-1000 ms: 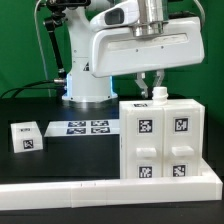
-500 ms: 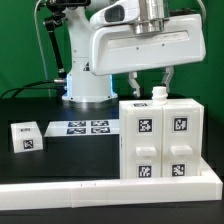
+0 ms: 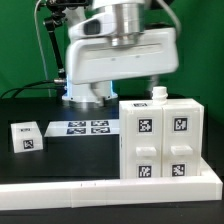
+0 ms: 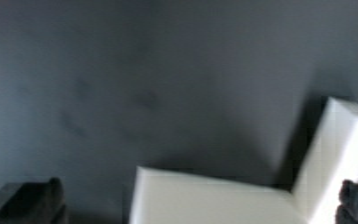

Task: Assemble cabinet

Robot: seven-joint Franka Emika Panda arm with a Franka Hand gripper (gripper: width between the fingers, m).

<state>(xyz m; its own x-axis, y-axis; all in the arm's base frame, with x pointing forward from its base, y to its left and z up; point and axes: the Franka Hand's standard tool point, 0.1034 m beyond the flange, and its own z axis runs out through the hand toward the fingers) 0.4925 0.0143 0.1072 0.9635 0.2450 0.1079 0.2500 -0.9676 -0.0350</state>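
Note:
The cabinet (image 3: 160, 140) is a white blocky box with several black-and-white tags on its front, standing at the exterior view's right. A small white knob (image 3: 158, 94) sticks up from its top. My gripper (image 3: 148, 86) hangs just above and behind the cabinet's top left corner, below the white hand; both fingers show (image 3: 152, 81), spread wide. In the wrist view the gripper (image 4: 190, 205) is open and empty, with its fingertips (image 4: 25, 200) far apart. White cabinet surfaces (image 4: 211, 195) lie below it, and a taller white panel (image 4: 345, 150) stands beside them.
A small loose white piece with a tag (image 3: 24, 137) lies at the exterior view's left. The marker board (image 3: 85, 127) lies flat behind it, in front of the robot base (image 3: 88, 92). A low white rail (image 3: 110, 185) runs along the table's front.
The fingers were close together above the knob, then spread open. The hand has since swung toward the exterior view's left, away from the knob.

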